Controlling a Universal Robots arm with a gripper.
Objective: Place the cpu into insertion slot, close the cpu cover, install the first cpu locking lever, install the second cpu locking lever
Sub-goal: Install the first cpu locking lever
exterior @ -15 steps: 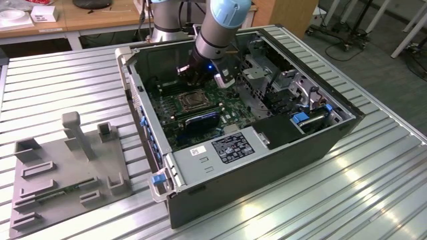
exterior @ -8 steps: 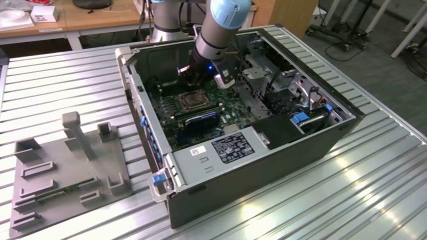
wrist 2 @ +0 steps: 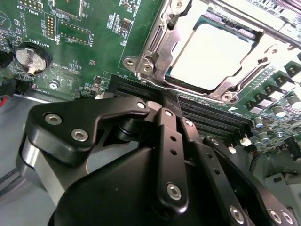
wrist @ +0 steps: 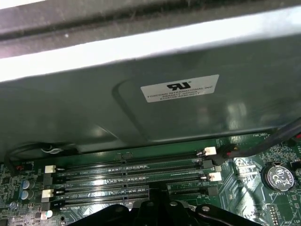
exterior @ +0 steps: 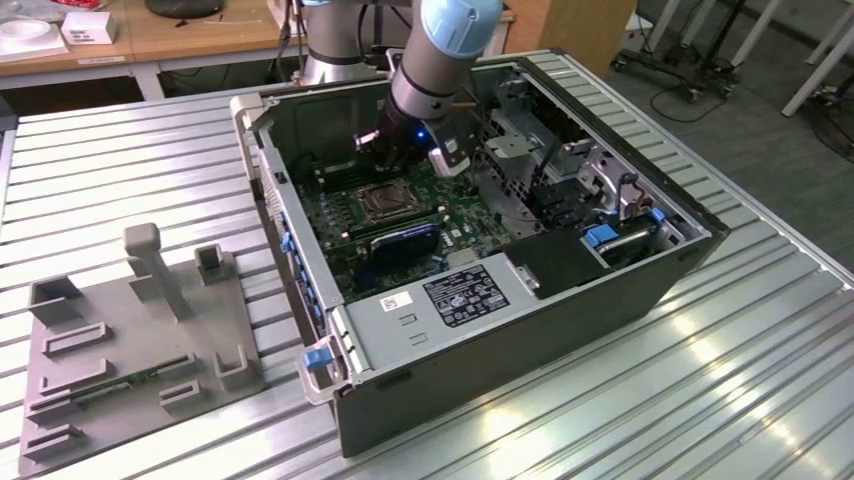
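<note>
Ribbed metal bench (exterior: 747,380) with an open PC case (exterior: 561,330) lying on it, desks behind. The cpu (wrist 2: 211,59) already sits in the insertion slot (wrist 2: 155,70), with the cpu cover (wrist 2: 244,33) down around it, partly cut off at the frame edge. The gripper (wrist 2: 171,101) hangs over the memory slots (wrist: 131,176), fingers pressed together, holding nothing.

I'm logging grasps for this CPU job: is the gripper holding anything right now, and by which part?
Nothing is held. The gripper is shut and empty above the memory slots; the cpu already sits in the socket.
</note>
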